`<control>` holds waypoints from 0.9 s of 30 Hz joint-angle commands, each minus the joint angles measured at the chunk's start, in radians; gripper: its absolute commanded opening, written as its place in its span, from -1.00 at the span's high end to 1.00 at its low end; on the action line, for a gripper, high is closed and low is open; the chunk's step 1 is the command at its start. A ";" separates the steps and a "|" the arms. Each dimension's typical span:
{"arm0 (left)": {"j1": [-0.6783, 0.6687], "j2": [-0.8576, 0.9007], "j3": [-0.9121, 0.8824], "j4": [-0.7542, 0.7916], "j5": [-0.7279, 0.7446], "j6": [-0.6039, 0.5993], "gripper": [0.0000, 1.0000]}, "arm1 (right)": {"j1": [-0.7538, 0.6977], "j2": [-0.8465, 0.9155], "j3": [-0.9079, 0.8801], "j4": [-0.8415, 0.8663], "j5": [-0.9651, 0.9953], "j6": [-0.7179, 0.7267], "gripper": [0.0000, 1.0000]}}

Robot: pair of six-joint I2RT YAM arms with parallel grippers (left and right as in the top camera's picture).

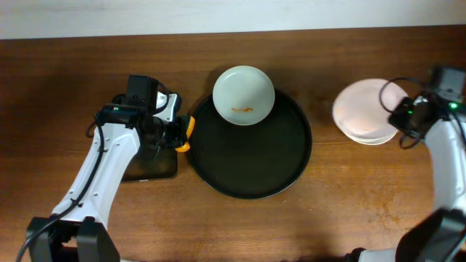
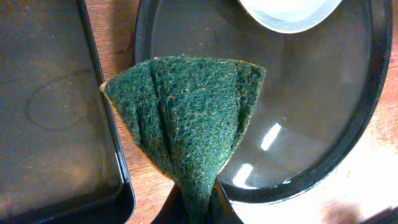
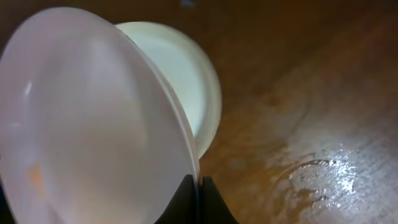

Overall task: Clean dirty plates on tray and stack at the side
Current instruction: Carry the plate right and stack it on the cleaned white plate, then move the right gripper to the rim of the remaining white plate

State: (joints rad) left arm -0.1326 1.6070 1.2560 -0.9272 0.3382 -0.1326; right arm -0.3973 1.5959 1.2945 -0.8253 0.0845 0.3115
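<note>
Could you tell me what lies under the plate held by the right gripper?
A second white plate lies on the table beneath the held plate. Only one edge of it shows; the rest is covered, so any smears there cannot be judged.

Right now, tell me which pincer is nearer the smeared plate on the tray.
Left. The left pincer sits lower-left of that plate; the right pincer grips another plate far right.
</note>
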 commanded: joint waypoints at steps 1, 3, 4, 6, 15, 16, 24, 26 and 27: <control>-0.004 -0.012 0.014 0.001 -0.011 -0.008 1.00 | -0.079 0.130 0.011 0.058 -0.111 -0.027 0.92; -0.006 -0.012 0.014 0.001 -0.021 -0.008 1.00 | -0.096 0.186 0.011 0.108 -0.146 -0.050 0.92; -0.006 -0.012 0.014 0.002 -0.026 -0.007 1.00 | -0.098 0.216 0.011 0.140 -0.167 -0.061 0.92; -0.010 -0.012 0.014 0.002 -0.025 -0.007 1.00 | -0.094 0.240 0.011 0.188 -0.257 -0.130 0.44; -0.009 -0.012 0.014 0.006 -0.077 -0.008 0.83 | 0.084 0.239 0.299 -0.103 -0.534 -0.592 -0.54; -0.009 -0.012 0.014 0.005 -0.077 -0.008 0.81 | 0.181 0.239 0.339 -0.103 -0.533 -0.673 -0.74; -0.010 -0.012 -0.009 -0.003 -0.077 -0.008 0.46 | 0.569 0.417 0.347 0.390 -0.429 -0.782 -0.97; -0.010 -0.012 -0.012 -0.002 -0.077 -0.008 0.45 | 0.568 0.517 0.347 0.500 -0.433 -0.782 -0.97; -0.010 -0.012 -0.012 -0.001 -0.079 -0.007 0.45 | 0.566 0.547 0.347 0.530 -0.449 -0.782 -0.97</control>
State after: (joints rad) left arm -0.1379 1.6070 1.2537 -0.9302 0.2676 -0.1402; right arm 0.1787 2.0506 1.6371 -0.3531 -0.3672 -0.4564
